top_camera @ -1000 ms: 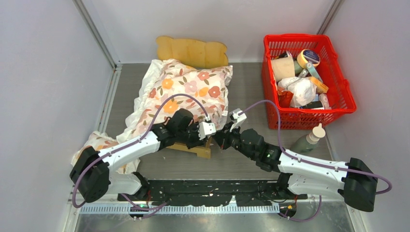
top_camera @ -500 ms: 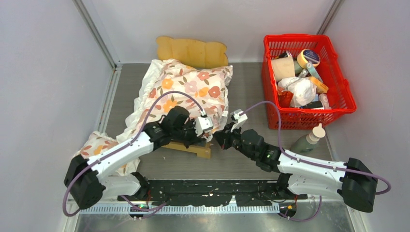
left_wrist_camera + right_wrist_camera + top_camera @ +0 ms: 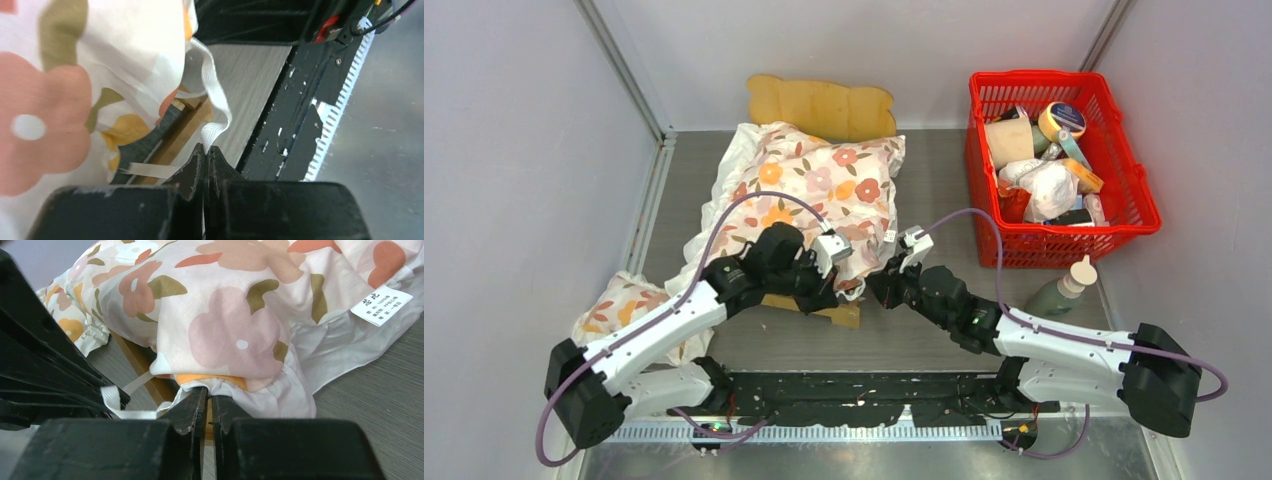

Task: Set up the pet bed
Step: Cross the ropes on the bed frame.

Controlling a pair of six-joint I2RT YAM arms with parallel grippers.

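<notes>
Bright, even light, soft shadows; left pincer close and blurred.

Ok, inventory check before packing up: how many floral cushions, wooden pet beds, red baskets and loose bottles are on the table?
floral cushions: 2
pet bed: 1
red basket: 1
bottle: 1
Total: 5

The pet bed was light honey wood with dark grey fabric. The cushion was white, printed with orange, pink and olive flowers. The basket was red, the counter grey wood-grain.
</notes>
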